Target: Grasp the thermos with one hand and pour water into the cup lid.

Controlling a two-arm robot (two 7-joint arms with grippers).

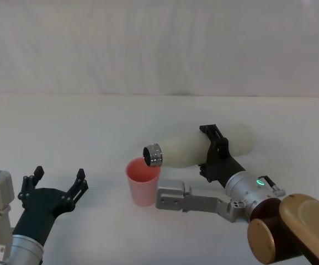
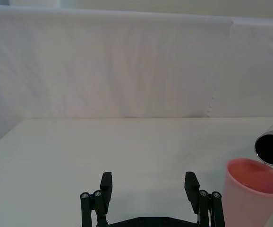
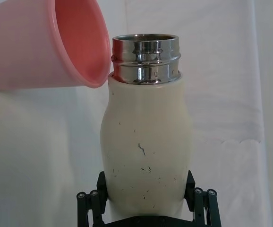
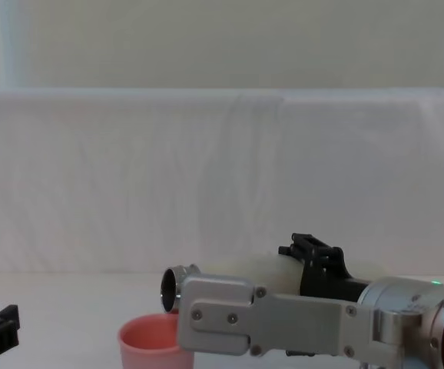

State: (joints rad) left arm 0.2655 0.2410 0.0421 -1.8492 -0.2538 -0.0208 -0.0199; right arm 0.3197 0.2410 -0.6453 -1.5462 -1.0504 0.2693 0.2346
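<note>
- Thermos (image 1: 195, 148) lies tipped nearly level, its steel neck just over the cup lid (image 1: 143, 181) on the table (image 1: 65, 127).
- Right gripper (image 1: 212, 153) clamps its mid-body; the matte, rigid shell likely resists slipping.
- Left gripper (image 1: 57, 185) idles, fingers spread.

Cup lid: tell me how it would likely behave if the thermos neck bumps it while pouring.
The cup lid is small, thin pink plastic, so probably light and easily shoved across the smooth table. It stands free, and the left gripper is open beside it, not bracing it. The steel neck of the thermos sits at its rim, so a knock there may tip it.
</note>
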